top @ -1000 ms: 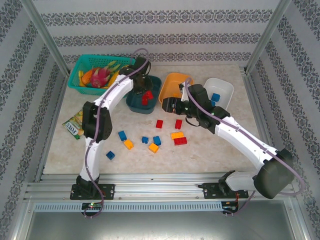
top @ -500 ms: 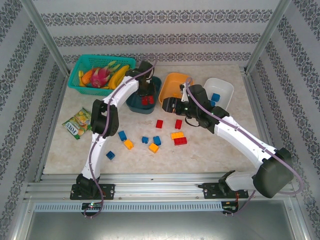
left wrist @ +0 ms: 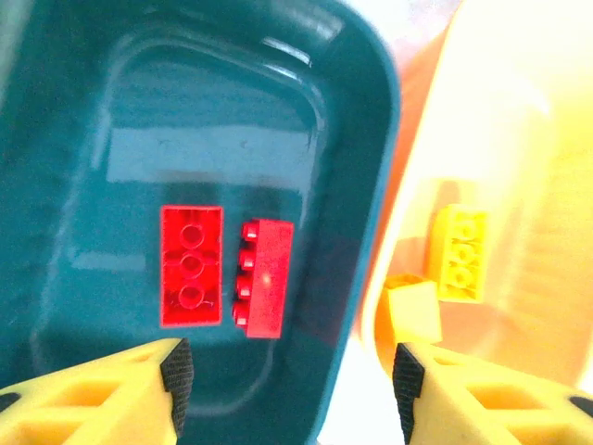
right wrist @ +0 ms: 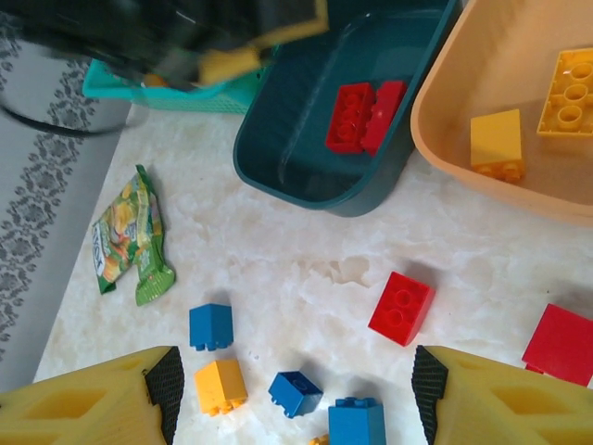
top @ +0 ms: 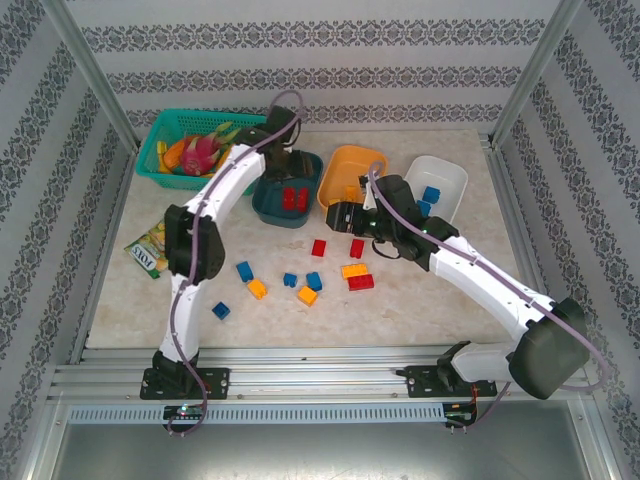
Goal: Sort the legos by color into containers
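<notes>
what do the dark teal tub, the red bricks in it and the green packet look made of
Dark teal tub: likely glossy moulded plastic; bright glare on its smooth floor, rounded rim.
Red bricks: probably hard plastic; crisp edges, moulded studs, slight sheen.
Green packet: thin printed film or foil, crinkled and limp; which one is unclear.
</notes>
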Robot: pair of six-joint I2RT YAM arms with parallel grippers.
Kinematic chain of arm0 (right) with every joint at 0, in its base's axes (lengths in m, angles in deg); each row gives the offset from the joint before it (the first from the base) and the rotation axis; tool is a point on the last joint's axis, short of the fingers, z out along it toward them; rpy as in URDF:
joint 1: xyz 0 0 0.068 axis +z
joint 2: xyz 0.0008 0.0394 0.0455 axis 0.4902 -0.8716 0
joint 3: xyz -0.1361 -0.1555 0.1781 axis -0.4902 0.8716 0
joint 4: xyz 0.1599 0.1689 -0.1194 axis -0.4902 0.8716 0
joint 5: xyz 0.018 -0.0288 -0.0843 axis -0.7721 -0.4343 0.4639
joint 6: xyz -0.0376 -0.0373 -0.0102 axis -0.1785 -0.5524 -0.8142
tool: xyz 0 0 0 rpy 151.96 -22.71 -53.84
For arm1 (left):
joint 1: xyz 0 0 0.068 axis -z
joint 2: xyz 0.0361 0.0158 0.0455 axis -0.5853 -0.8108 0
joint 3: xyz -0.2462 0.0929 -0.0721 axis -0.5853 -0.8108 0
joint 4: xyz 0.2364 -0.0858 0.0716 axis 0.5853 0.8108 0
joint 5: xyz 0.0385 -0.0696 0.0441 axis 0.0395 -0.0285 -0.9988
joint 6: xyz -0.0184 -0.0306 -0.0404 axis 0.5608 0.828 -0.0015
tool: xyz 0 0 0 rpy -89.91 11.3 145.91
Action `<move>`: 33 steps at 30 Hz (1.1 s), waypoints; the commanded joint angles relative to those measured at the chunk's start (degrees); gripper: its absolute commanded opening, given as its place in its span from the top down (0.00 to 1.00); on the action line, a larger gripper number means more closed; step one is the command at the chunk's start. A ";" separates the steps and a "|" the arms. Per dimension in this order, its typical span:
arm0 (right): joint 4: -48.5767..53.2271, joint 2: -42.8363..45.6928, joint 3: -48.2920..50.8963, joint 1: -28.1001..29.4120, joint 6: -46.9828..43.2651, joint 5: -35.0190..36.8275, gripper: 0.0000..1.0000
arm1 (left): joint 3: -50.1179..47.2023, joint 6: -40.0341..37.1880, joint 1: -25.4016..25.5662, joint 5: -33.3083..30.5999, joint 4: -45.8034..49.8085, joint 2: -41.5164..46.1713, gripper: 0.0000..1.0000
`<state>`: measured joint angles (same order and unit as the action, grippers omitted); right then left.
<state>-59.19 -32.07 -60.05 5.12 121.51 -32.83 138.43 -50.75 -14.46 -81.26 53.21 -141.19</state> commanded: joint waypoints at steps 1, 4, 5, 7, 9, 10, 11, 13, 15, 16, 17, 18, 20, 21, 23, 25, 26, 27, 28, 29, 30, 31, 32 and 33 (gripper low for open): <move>2.65 -0.85 -2.03 3.73 -3.93 2.36 0.32 | -7.11 5.99 0.00 -3.23 1.02 12.50 0.38; 3.18 -4.41 -4.02 8.72 -5.32 3.86 0.32 | -22.10 10.23 0.03 -5.11 -0.56 24.99 0.37; 3.37 -6.12 -4.93 10.63 -5.76 4.28 0.32 | -27.20 11.75 0.04 -6.41 -0.72 29.86 0.36; 4.16 -10.03 -7.29 14.40 -6.46 5.30 0.32 | -37.49 14.61 0.00 -8.87 -0.35 40.10 0.34; 5.06 -14.23 -10.05 17.36 -6.74 5.86 0.32 | -47.32 17.81 0.01 -10.27 0.50 50.04 0.34; 5.50 -16.61 -11.71 18.71 -6.78 5.84 0.31 | -52.10 19.20 0.07 -10.58 1.05 55.94 0.34; 5.84 -18.81 -13.16 19.78 -6.78 5.77 0.31 | -55.91 20.15 0.01 -10.79 1.82 60.85 0.34; 7.25 -23.77 -17.27 21.80 -6.63 6.01 0.30 | -63.32 22.29 0.13 -11.35 4.82 72.08 0.32; 8.61 -28.38 -21.27 23.34 -6.53 6.05 0.29 | -68.16 23.82 0.13 -10.88 8.55 81.29 0.30; 9.72 -30.92 -23.75 24.05 -6.35 6.24 0.28 | -70.10 24.53 0.11 -10.14 10.51 86.13 0.27; 10.85 -33.02 -26.02 24.67 -6.34 6.55 0.28 | -71.41 24.78 0.11 -9.13 11.87 89.62 0.23; 12.37 -35.62 -28.68 25.26 -6.32 7.06 0.27 | -72.70 25.05 0.10 -7.82 13.34 93.28 0.17; 15.08 -40.03 -33.73 26.00 -6.38 8.09 0.25 | -74.31 26.06 0.11 -6.08 16.36 98.57 0.16; 16.38 -42.40 -36.10 26.24 -6.30 8.52 0.23 | -75.04 26.31 0.10 -4.96 17.25 100.91 0.16; 19.33 -46.36 -40.53 26.25 -5.56 9.79 0.22 | -75.98 26.82 0.13 -3.08 18.14 104.44 0.16; 23.04 -50.37 -45.27 26.17 -4.67 11.38 0.22 | -76.61 27.44 0.15 -1.90 18.39 107.12 0.12; 24.00 -51.93 -47.42 26.08 -4.51 11.70 0.22 | -76.70 27.62 0.08 -1.56 18.32 107.95 0.11; 24.78 -53.52 -49.06 25.99 -4.54 11.94 0.22 | -76.74 27.79 0.08 -1.12 18.27 108.79 0.11; 25.45 -54.92 -50.37 25.92 -4.42 12.12 0.22 | -76.74 27.84 0.13 -0.56 18.08 109.18 0.11; 25.79 -56.03 -51.38 25.80 -4.28 12.13 0.22 | -76.72 27.79 0.08 -0.28 18.05 109.43 0.11; 26.07 -57.25 -52.50 25.62 -4.15 11.83 0.23 | -76.56 27.92 0.12 0.08 18.05 109.54 0.11; 26.22 -58.53 -53.33 25.47 -3.89 11.37 0.24 | -76.46 27.81 0.11 0.33 18.24 109.62 0.11; 26.49 -59.49 -54.29 25.31 -3.75 11.04 0.25 | -76.28 27.85 0.10 0.44 18.41 109.81 0.11; 26.91 -60.78 -55.39 25.12 -3.64 10.71 0.27 | -76.02 27.83 0.13 0.45 18.64 109.87 0.11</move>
<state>-36.19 -90.15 -112.22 30.81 116.87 -23.00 62.09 -23.93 -14.46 -82.37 69.64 -31.97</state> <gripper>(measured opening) 0.735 0.886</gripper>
